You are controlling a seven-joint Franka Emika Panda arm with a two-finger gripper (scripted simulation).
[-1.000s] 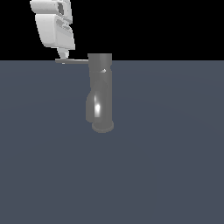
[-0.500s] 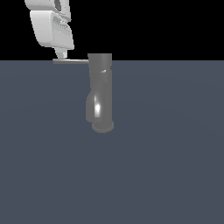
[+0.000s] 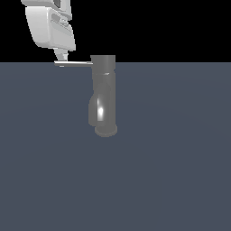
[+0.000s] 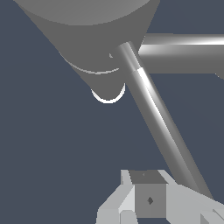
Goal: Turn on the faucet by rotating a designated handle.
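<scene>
We see the faucet [image 3: 103,97] standing upright on the dark floor [image 3: 171,171], its handle [image 3: 74,63] jutting level toward the exterior view's left. The gripper [image 3: 60,57] hangs right over the handle's far tip, fingertips touching or just above it. From the wrist, the handle [image 4: 159,127] runs out from the column [image 4: 87,35] past one finger [image 4: 148,199]. Open or closed, we cannot tell.

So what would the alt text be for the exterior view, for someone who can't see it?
A white gripper hangs over the outer tip of the thin handle, which juts from the top of a grey upright faucet toward the exterior view's left. The faucet stands on a flat dark grey-blue surface against black.
</scene>
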